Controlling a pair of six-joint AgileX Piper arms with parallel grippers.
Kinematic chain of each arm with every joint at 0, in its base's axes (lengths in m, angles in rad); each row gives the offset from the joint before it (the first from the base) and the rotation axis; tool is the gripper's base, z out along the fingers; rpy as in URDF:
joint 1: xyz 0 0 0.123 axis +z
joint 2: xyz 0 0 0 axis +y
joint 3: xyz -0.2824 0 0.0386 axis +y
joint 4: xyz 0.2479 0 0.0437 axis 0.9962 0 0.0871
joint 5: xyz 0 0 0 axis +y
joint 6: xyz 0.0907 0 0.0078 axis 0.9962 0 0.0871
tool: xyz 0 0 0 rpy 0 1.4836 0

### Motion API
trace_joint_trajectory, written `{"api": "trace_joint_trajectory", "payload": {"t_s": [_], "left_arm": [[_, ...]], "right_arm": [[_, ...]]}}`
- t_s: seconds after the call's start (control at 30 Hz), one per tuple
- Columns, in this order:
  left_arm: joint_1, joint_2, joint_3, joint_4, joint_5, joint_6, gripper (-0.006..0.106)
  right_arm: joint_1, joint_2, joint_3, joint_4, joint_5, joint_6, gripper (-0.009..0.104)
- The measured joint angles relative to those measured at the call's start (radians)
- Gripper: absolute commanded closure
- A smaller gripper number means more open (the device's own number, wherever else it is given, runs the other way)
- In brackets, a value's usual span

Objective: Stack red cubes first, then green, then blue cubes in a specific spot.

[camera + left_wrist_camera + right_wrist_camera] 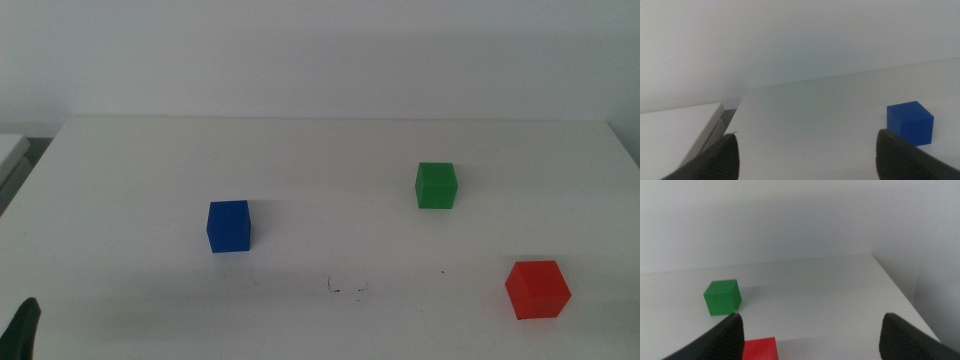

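Note:
Three same-sized cubes stand apart on the white table (320, 150). The blue cube (229, 226) is left of centre, the green cube (436, 186) right of centre, and the red cube (537, 289) at the near right. My left gripper (807, 135) is open and empty at the near left corner; only its tip (25, 330) shows in the middle view. The blue cube (910, 122) lies beyond its one jaw. My right gripper (811, 317) is open and empty, out of the middle view. The green cube (722, 297) and red cube (759, 348) lie ahead of it. Small dark corner marks near the front middle seem to mark the stacking spot.
A second white surface (10, 150) adjoins the table's left edge across a narrow gap (727, 115). A pale wall rises behind the table's far edge. A few small dark marks (345, 290) sit on the tabletop near the front middle.

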Motion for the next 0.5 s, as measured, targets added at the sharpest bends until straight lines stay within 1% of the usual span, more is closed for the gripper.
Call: {"api": "trace_joint_trajectory", "payload": {"t_s": [0.2, 0.37, 0.43, 0.5], "left_arm": [[0.000, 0.000, 0.000, 0.000, 0.000, 0.000, 0.007], [0.000, 0.000, 0.000, 0.000, 0.000, 0.000, 0.007], [0.000, 0.000, 0.000, 0.000, 0.000, 0.000, 0.007], [0.000, 0.000, 0.000, 0.000, 0.000, 0.000, 0.007]], "right_arm": [[0.000, 0.000, 0.000, 0.000, -0.019, 0.000, 0.002], [0.000, 0.000, 0.000, 0.041, -0.079, 0.034, 0.002], [0.000, 0.005, -0.019, 0.045, -0.044, 0.056, 0.002], [0.000, 0.060, -0.097, 0.045, 0.024, 0.064, 0.002]]}}
